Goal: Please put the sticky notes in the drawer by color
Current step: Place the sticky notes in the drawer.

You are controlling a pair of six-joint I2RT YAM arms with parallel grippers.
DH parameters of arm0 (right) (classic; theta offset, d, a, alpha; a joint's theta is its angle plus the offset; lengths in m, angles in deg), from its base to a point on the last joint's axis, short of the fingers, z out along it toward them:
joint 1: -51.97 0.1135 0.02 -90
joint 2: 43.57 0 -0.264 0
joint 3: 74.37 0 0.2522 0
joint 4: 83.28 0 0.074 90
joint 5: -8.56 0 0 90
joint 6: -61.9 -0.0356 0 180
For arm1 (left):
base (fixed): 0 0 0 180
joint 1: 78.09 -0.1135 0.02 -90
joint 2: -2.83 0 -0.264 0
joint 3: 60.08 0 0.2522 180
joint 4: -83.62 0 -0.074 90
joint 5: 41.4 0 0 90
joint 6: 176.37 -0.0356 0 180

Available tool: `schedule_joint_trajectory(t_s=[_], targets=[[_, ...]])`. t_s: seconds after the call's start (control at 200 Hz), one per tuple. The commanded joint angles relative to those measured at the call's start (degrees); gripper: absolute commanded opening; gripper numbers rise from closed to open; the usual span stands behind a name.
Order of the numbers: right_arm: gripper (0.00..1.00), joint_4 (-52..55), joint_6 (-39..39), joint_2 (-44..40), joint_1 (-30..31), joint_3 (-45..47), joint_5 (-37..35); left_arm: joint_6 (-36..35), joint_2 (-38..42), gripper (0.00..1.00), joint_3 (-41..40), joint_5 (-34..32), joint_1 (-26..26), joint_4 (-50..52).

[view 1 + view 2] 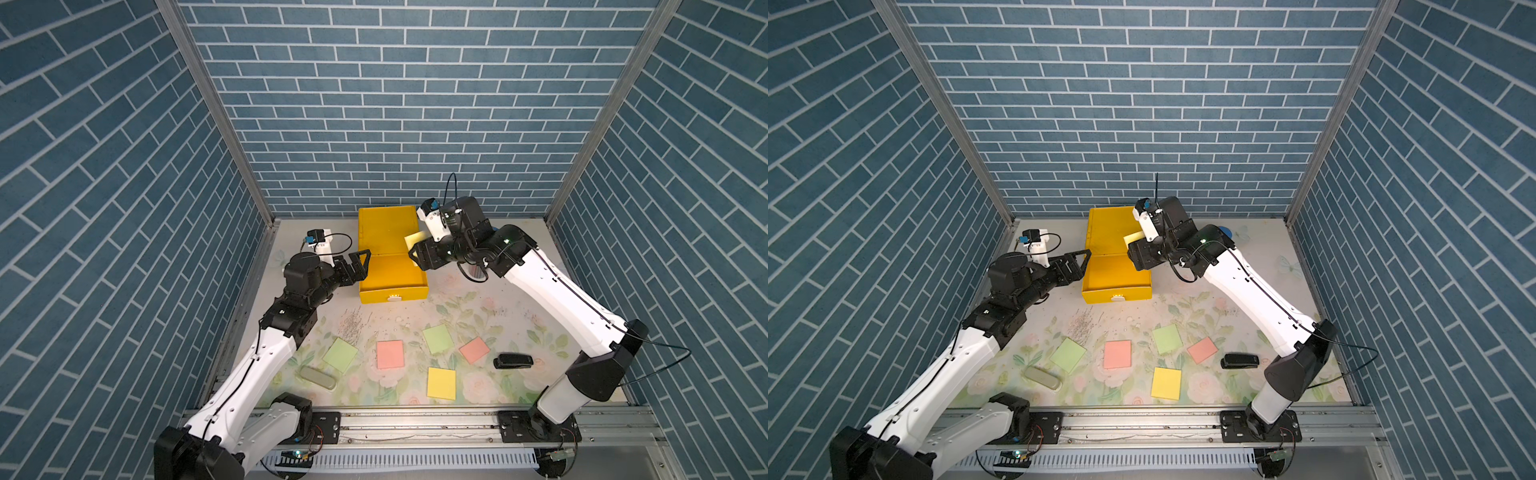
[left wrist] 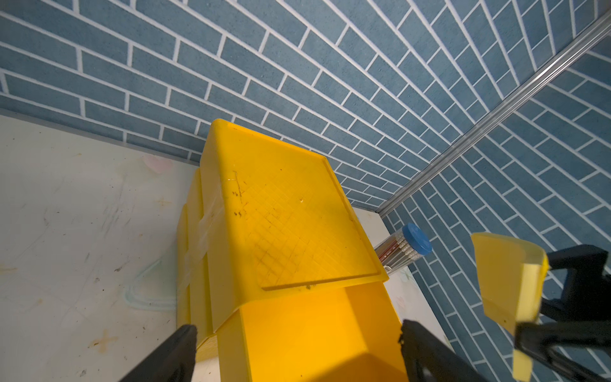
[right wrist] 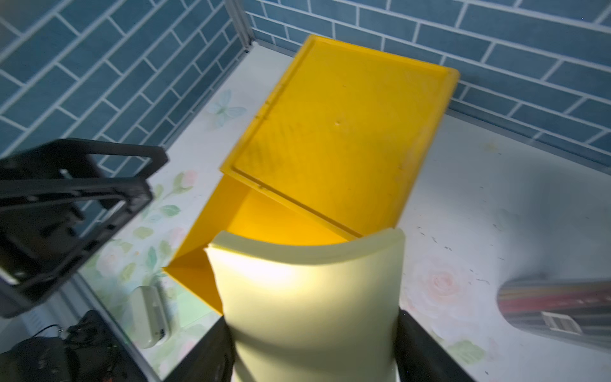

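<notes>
The yellow drawer [image 1: 386, 232] [image 1: 1106, 232] stands at the back with its top drawer [image 1: 392, 276] pulled out. My right gripper [image 1: 413, 250] [image 3: 312, 350] holds a yellow sticky note pad [image 1: 413, 240] [image 3: 310, 297] [image 2: 506, 277], which is bowed between the fingers and hangs over the open drawer's right edge. My left gripper [image 1: 360, 259] [image 2: 297, 350] stands open at the drawer's left side, holding nothing. Lying on the mat in front are two green notes [image 1: 340, 354] [image 1: 437, 338], two pink notes [image 1: 390, 354] [image 1: 474, 350] and one yellow note [image 1: 441, 383].
A grey-green oblong case [image 1: 318, 378] lies at the front left. At the right, beside the pink note, is a black stapler-like object [image 1: 513, 360]. A clear pencil tube with a blue cap [image 2: 406, 246] sits behind my right arm, to the right of the drawer.
</notes>
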Motion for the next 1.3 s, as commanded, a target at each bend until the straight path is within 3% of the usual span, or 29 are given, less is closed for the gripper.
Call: schedule_joint_trajectory(t_s=[0.0,0.205,0.47,0.785,1.295], targets=[[0.75,-1.05,-2.97,4.43,2.93,0.24,3.91,0.43,1.27,1.0,-0.77,-0.89,0.35,0.53],[0.74,-2.96,-2.7,9.21,3.96,-0.28,4.95,0.38,1.25,1.0,-1.1,0.11,0.41,0.78],[0.75,-1.02,-1.74,13.59,-0.61,-1.8,5.59,0.49,1.36,1.0,-1.02,0.46,0.6,-0.41],[0.75,8.38,-0.35,20.81,0.64,-12.06,1.43,0.53,-0.06,1.0,-1.28,0.47,1.4,-1.6],[0.76,14.23,0.53,23.15,2.26,-17.5,-0.02,0.04,0.02,1.0,-1.37,0.13,1.43,-1.32]])
